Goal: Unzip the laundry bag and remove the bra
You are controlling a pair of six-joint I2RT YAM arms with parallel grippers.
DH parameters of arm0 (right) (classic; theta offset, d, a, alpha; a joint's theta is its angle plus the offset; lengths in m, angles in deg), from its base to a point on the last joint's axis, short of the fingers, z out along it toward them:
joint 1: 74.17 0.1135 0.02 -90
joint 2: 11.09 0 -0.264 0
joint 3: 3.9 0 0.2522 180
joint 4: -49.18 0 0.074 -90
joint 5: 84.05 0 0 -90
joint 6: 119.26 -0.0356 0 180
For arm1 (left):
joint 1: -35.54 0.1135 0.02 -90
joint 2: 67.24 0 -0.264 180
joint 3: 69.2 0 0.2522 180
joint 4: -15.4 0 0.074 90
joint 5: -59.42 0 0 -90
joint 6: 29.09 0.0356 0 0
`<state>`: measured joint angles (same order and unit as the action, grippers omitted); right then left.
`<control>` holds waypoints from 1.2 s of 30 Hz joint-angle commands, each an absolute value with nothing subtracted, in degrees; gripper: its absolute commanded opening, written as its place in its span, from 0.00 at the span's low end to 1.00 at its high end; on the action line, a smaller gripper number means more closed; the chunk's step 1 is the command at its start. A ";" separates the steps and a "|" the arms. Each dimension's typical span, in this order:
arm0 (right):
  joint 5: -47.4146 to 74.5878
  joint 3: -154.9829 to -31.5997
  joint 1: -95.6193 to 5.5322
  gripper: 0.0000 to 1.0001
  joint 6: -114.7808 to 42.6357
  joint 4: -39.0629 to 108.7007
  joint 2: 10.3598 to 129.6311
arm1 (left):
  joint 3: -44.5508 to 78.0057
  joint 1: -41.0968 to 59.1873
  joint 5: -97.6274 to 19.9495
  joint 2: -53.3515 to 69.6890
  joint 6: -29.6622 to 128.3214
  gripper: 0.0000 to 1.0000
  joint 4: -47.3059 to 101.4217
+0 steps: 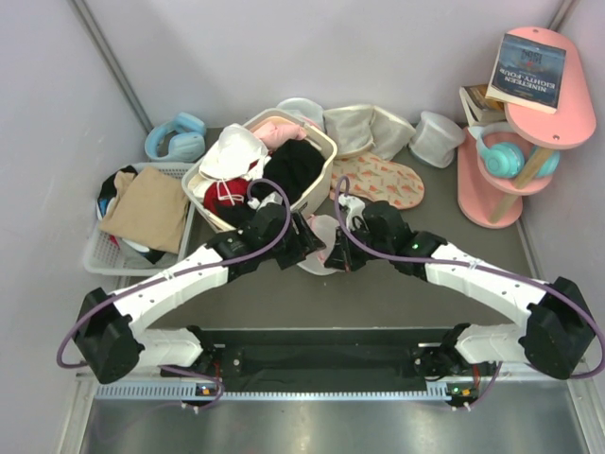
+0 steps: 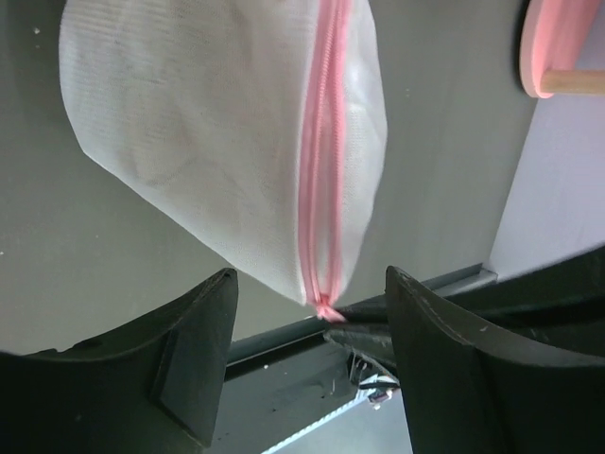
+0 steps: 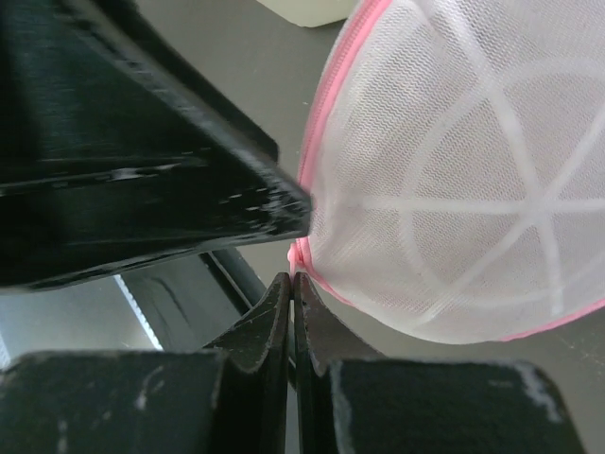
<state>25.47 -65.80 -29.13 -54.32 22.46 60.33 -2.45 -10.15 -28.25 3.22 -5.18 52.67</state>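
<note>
The laundry bag (image 1: 319, 235) is held up off the table between my two grippers. It is white mesh with a pink rim. The left wrist view shows its pink zip (image 2: 321, 161), closed along the length that shows; the right wrist view shows its ribbed dome (image 3: 473, 189). My left gripper (image 2: 312, 322) is open, its fingers on either side of the bag's near end without touching it. My right gripper (image 3: 291, 281) is shut on the pink tab at the end of the zip (image 2: 329, 309). The bra is hidden.
A cream laundry basket (image 1: 326, 151) full of clothes stands just behind the bag. A white tray (image 1: 95, 255) with a tan cloth is at the left. A pink printed cloth (image 1: 378, 180), a white domed pouch (image 1: 435, 137) and a pink shelf stand (image 1: 492, 203) are at the right.
</note>
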 commanded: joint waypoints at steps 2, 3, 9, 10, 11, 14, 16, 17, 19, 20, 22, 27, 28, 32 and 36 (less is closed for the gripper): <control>25.63 -68.90 -27.24 0.00 -53.87 24.25 59.93 | -1.83 -10.16 -26.53 5.53 -5.71 0.61 49.82; 25.55 -68.81 -27.15 0.00 -53.87 24.34 59.84 | -1.74 -10.16 -26.80 5.88 -5.62 0.57 49.73; 24.49 -68.63 -27.15 0.00 -53.87 23.11 59.32 | -2.00 -10.25 -27.68 7.65 -6.76 0.05 46.66; 24.40 -68.46 -27.06 0.00 -53.95 22.94 59.23 | -1.92 -10.16 -27.16 7.65 -6.68 0.00 46.56; 24.32 -68.28 -27.15 0.00 -53.96 22.93 59.14 | -1.74 -9.98 -26.89 7.65 -6.77 0.00 46.56; 23.79 -67.23 -27.24 0.00 -54.39 23.02 58.53 | -1.48 -8.85 -25.92 6.86 -6.77 0.00 47.35; 23.35 -66.53 -27.32 0.00 -54.31 22.23 58.18 | -1.65 -7.79 -25.74 5.81 -6.68 0.00 48.06; 23.44 -66.26 -27.59 0.00 -54.22 22.40 58.00 | -1.83 -6.65 -25.74 5.28 -6.68 0.00 48.06; 23.17 -65.39 -27.94 0.00 -54.39 22.32 57.39 | -2.53 -5.51 -25.57 3.70 -6.68 0.00 48.15; 23.09 -65.03 -28.46 0.00 -54.48 22.06 56.95 | -2.79 -4.20 -25.57 3.26 -6.59 0.00 48.23; 22.82 -63.98 -29.25 0.00 -54.40 21.79 56.07 | -3.41 -2.70 -26.18 1.94 -6.24 0.00 48.49; 22.64 -62.05 -32.24 0.00 -54.13 21.09 53.87 | -3.94 1.00 -27.68 0.09 -4.84 0.00 49.29; 22.64 -61.95 -32.77 0.00 -54.22 21.00 53.69 | -3.94 1.35 -27.59 0.09 -4.57 0.00 49.46; 23.43 -62.13 -32.86 0.00 -53.78 20.91 53.43 | -3.41 1.44 -28.20 0.79 -3.43 0.00 48.85; 23.61 -63.53 -32.86 0.00 -53.52 20.30 53.60 | -1.83 1.53 -32.05 3.15 -2.38 0.09 47.88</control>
<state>23.27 -62.58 -32.33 -54.36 22.44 55.04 -3.54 0.32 -30.92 1.84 -4.91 50.33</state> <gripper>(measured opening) 0.008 0.022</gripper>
